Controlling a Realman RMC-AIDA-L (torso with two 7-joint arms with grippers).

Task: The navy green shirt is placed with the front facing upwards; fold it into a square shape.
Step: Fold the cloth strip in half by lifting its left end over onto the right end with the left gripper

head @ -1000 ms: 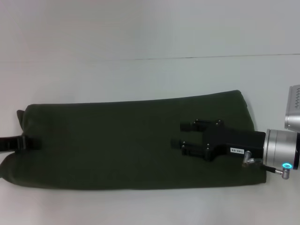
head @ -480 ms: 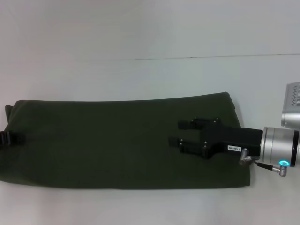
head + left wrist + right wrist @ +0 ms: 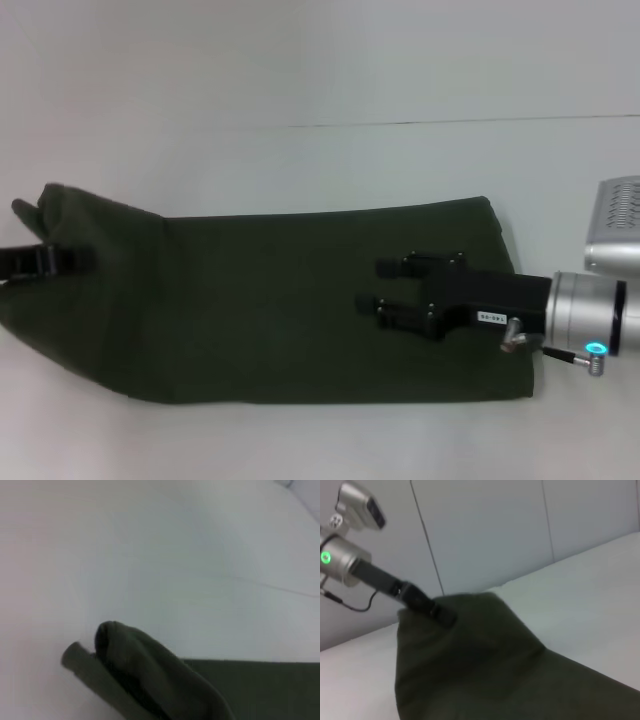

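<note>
Table is carrying the shirt, folded into a long band. Right gripper is hovering over its right part, fingers apart, gripping nothing. Left gripper is pinching the raised left end.

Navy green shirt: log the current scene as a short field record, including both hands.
shirt: navy green shirt, folded into a long band across the table, plain green side up, no print showing
shirt left end: raised off the table and bunched
left hand: left hand at the shirt's left end, shut on the lifted cloth
right hand: right hand over the right part of the shirt, fingers apart, pointing toward the left end
fold state: not yet square
</note>
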